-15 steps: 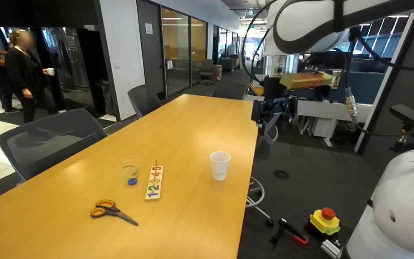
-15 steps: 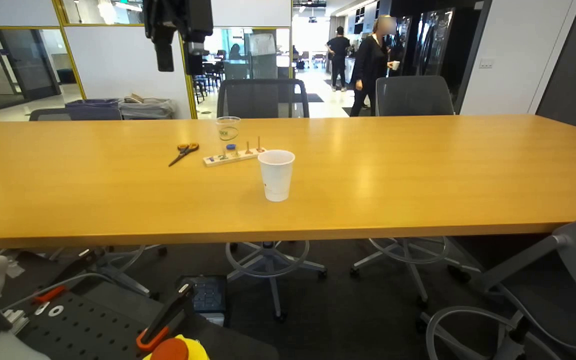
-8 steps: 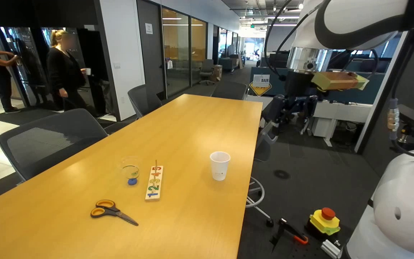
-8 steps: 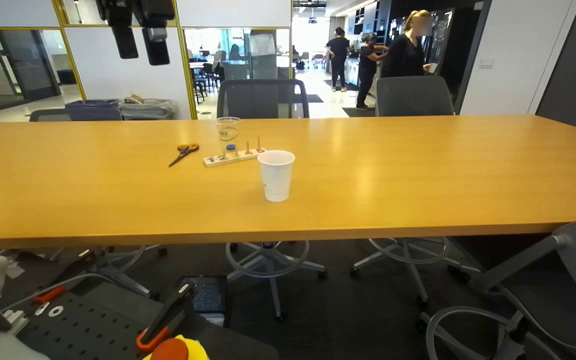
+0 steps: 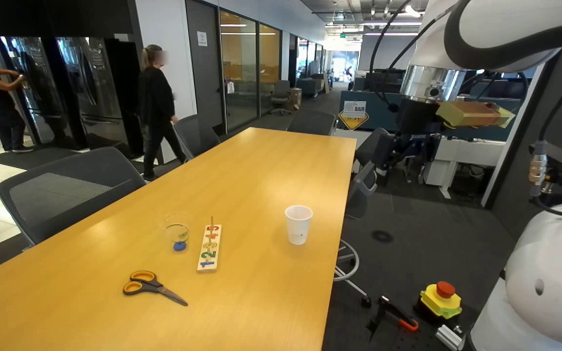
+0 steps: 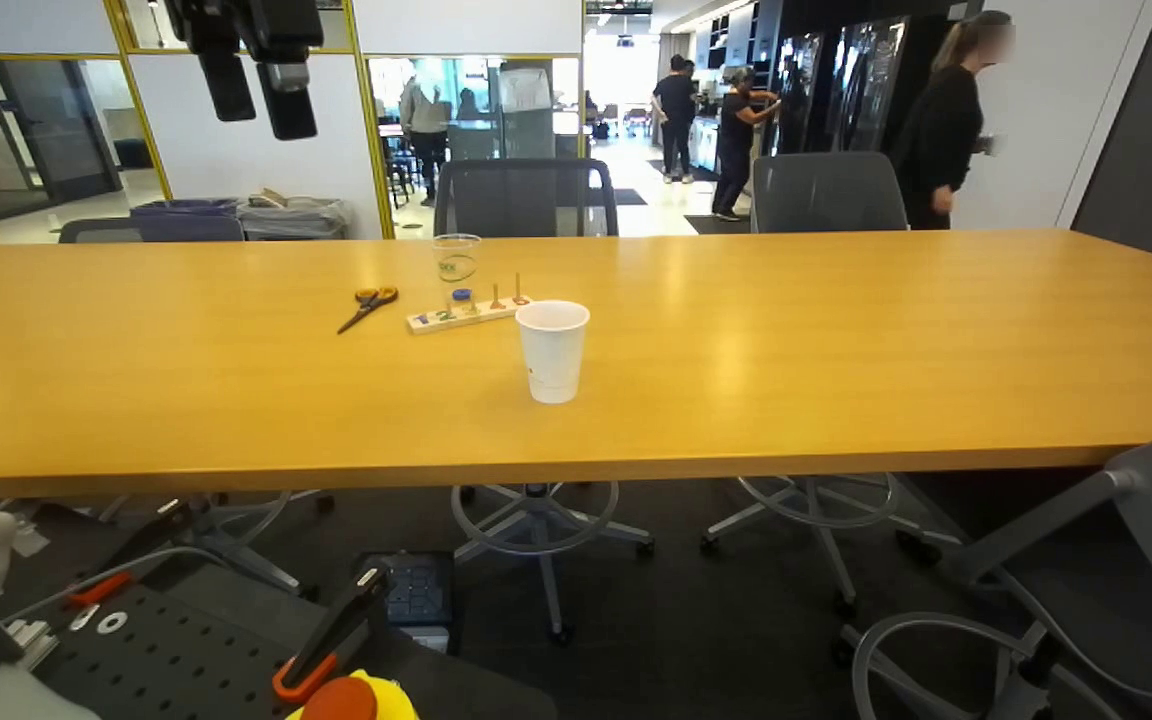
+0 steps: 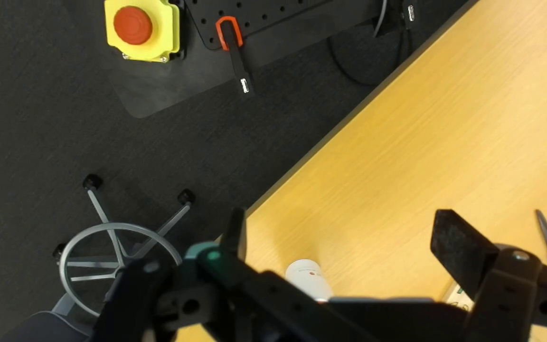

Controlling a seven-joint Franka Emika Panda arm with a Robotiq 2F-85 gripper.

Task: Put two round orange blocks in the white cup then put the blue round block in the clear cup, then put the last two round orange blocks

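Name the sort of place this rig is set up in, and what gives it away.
Most likely an office, perhaps a shared meeting or break area. In an exterior view, mesh chairs stand at a long table, with a glass-walled room and a tall fridge beyond.

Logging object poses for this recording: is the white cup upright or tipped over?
Upright. In both exterior views the white cup stands on the table with its wide rim facing up.

Bright, glare on table (image 6: 731, 350), pincer (image 7: 340, 232) seemingly blurred
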